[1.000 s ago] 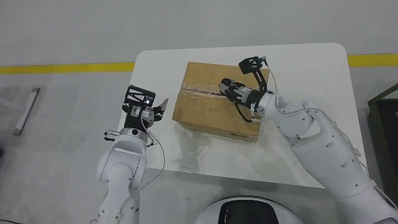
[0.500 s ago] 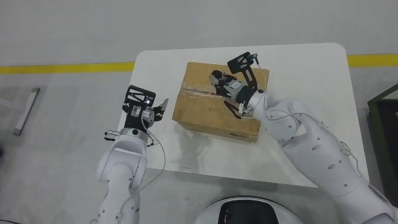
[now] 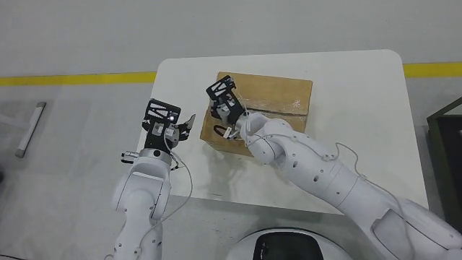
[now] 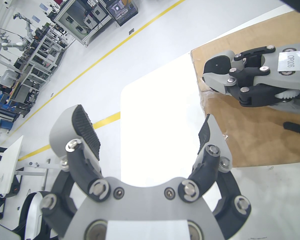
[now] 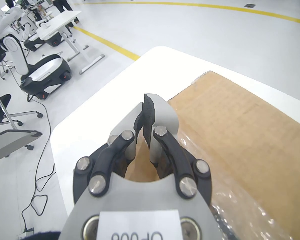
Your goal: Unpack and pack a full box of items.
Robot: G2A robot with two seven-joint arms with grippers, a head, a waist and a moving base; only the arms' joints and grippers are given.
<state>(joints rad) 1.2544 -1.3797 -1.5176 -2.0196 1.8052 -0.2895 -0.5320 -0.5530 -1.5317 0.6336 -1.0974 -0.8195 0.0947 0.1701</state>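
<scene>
On the white table (image 3: 361, 159) the taped cardboard box (image 3: 278, 90) is set mid-surface, its long axis running across the robot. The right gripper (image 5: 147, 116), fingers pressed together with nothing seen between them, is held over the box end nearest the left gripper (image 4: 143, 132) (fingers spread), which is placed just beside that end at the table's edge.

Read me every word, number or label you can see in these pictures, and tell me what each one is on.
"OP006": on the white label stuck to the body of the right gripper, seen in the left wrist view.
Same label in the right wrist view: upside down, cut off by the picture's edge, only partly readable.
Cardboard box: no print I can make out.
Equipment in the room behind: any print too small to read.
</scene>
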